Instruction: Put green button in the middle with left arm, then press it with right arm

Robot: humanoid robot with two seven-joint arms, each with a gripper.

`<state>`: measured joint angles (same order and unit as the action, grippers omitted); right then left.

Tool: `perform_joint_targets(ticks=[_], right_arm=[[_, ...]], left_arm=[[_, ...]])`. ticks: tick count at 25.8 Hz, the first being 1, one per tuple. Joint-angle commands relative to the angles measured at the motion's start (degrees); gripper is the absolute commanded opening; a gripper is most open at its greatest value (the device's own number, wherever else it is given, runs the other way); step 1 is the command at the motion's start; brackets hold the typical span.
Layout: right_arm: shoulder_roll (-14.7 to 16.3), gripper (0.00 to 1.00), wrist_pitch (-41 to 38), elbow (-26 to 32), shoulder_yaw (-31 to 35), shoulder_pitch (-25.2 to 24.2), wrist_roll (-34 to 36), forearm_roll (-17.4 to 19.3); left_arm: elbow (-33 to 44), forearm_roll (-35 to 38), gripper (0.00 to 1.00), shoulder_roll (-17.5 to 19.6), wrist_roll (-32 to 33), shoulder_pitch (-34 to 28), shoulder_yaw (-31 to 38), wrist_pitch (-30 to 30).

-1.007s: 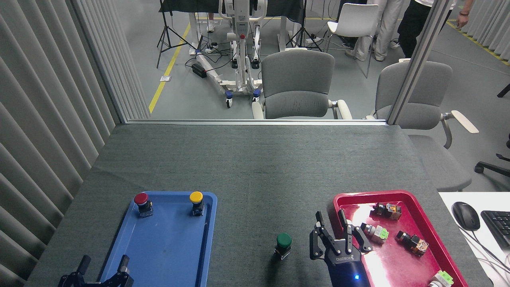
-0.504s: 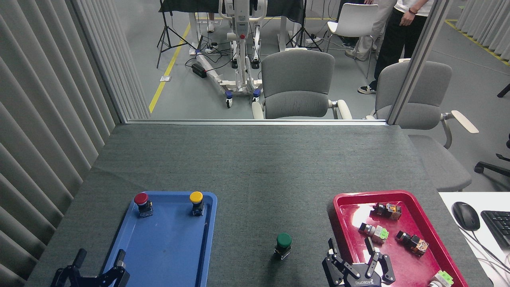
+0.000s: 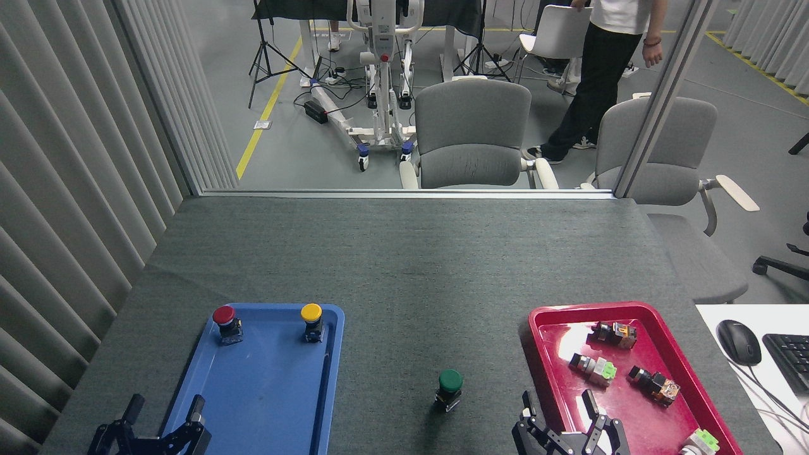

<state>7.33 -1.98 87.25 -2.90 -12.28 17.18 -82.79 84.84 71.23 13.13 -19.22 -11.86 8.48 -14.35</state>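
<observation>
The green button (image 3: 450, 387) stands upright on the middle (image 3: 417, 316), the bare dark grey cloth between the two trays. Nothing touches it. My left gripper (image 3: 167, 406) sits at the bottom left edge over the near corner of the blue tray (image 3: 265, 404); its fingers are spread open and empty. At the bottom edge, right of the button and over the red tray's (image 3: 622, 308) near left rim, my right gripper (image 3: 557, 407) is also open and holds nothing. Both grippers are well apart from the button.
A red-capped button (image 3: 225, 321) and a yellow-capped button (image 3: 311, 319) stand at the blue tray's far end. Several small switches lie in the red tray. A mouse (image 3: 738, 342) and keyboard (image 3: 790, 360) are at right. Chairs and a walking person are beyond the table.
My right gripper has drawn back from beside the green button to the bottom edge. The left gripper shifted only slightly. The button has not moved. A person has walked across the background.
</observation>
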Motion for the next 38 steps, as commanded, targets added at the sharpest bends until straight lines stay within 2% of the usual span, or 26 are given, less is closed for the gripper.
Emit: perform_joint_targets(ticks=[1,8,21,28,38], right_arm=[[-1.3,1.00,0.0,2.6,1.3,-1.7,-1.8,-1.4],[-0.9,1.00,0.3,5.4,2.8,-3.6,-4.6,-1.6],[-0.5,1.00,0.0,5.5,3.1,-4.3,-4.8,-0.9],[-0.5,1.00,-0.2,5.6,3.1,-4.3,-4.8,-0.9],[-0.6,1.00,-0.3,5.6,3.1,-4.3,-4.8,-0.9]], left_arm=[[0.0,0.1,0.99,0.0,0.3,0.0,0.0,0.1],[0.0,0.1,0.99,0.6,1.1,0.0,-0.1,-0.1],[-0.2,0.1,0.99,0.5,1.4,0.7,-0.4,-0.9],[-2.7,0.1,0.99,0.6,1.3,2.2,-1.1,-1.0],[-1.2,0.0,0.99,0.5,1.4,2.3,-1.0,-1.6]])
